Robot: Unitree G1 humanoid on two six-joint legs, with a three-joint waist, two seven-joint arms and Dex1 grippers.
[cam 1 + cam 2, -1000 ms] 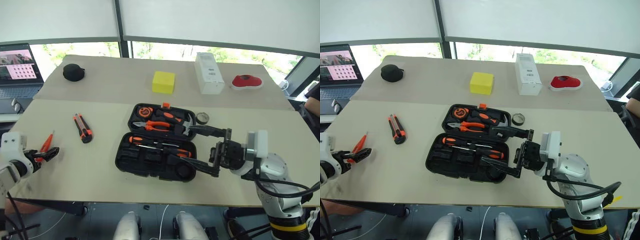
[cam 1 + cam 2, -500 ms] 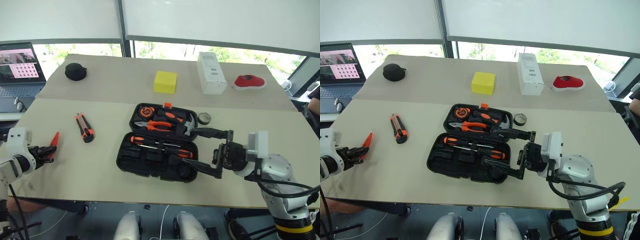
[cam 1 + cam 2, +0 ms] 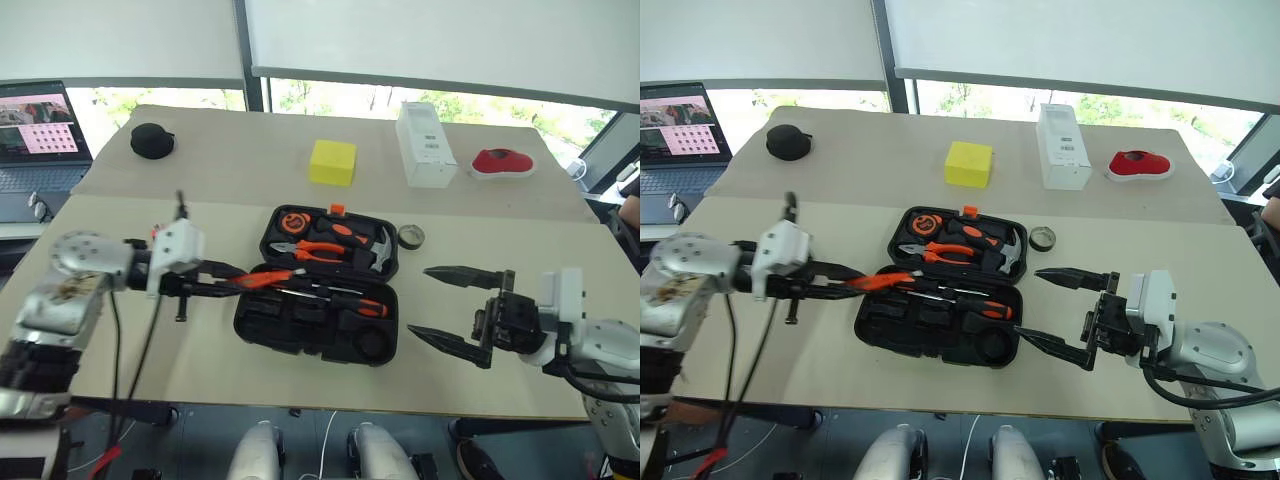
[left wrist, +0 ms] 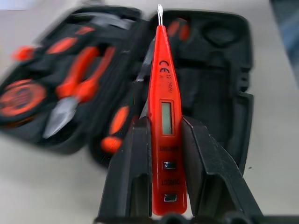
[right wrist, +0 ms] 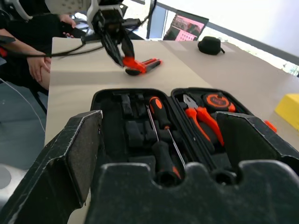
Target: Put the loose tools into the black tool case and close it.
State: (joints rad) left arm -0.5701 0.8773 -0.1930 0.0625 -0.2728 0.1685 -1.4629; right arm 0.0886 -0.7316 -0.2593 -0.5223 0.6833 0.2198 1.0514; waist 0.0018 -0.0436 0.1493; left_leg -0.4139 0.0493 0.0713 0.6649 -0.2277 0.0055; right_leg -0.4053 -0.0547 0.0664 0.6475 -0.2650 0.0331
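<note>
Left gripper was clamped on the orange tester over the open case near the table's front edge, right gripper wide open, empty; tester could miss its recess.

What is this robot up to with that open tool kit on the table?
It is packing loose tools into the black tool case, which lies open. The left end effector grips the orange tester screwdriver over the case. The right end effector waits open beside it. The small tape roll sits outside the case.
</note>
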